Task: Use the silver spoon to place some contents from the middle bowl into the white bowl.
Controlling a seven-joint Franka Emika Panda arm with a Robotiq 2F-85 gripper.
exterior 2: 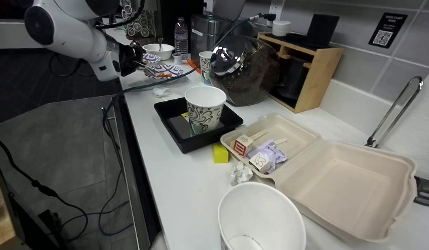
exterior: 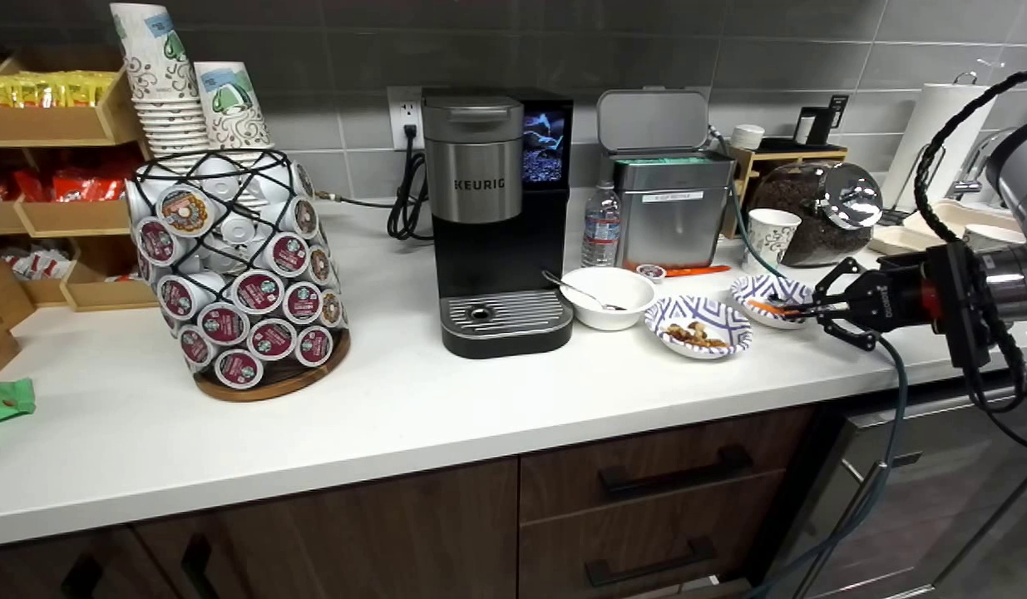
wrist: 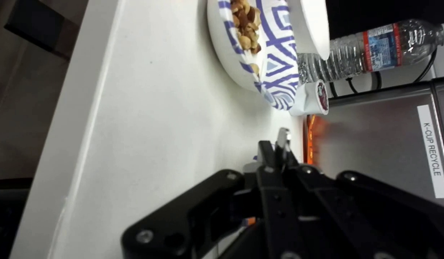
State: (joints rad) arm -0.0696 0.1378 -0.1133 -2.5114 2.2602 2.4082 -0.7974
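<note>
The middle bowl (exterior: 725, 314) has a blue-and-white patterned rim and holds tan-brown contents (exterior: 696, 335). Both also show in the wrist view, the bowl (wrist: 279, 68) and the contents (wrist: 246, 27). The plain white bowl (exterior: 600, 319) stands beside it, with a silver spoon (exterior: 585, 293) leaning inside. My gripper (exterior: 802, 309) is at the bluer patterned bowl (exterior: 767, 289), which holds orange pieces (exterior 2: 164, 75). In the wrist view my gripper (wrist: 274, 153) is shut on a silver utensil (wrist: 283, 138); its far end is unclear.
A coffee machine (exterior: 480, 216), water bottle (exterior: 601, 229) and recycle bin (exterior: 671, 208) stand behind the bowls. A paper cup (exterior: 767, 237) and large glass jar (exterior 2: 256, 66) are near the gripper. A black tray (exterior 2: 172, 128) and open takeout box (exterior 2: 339, 180) lie farther along the counter.
</note>
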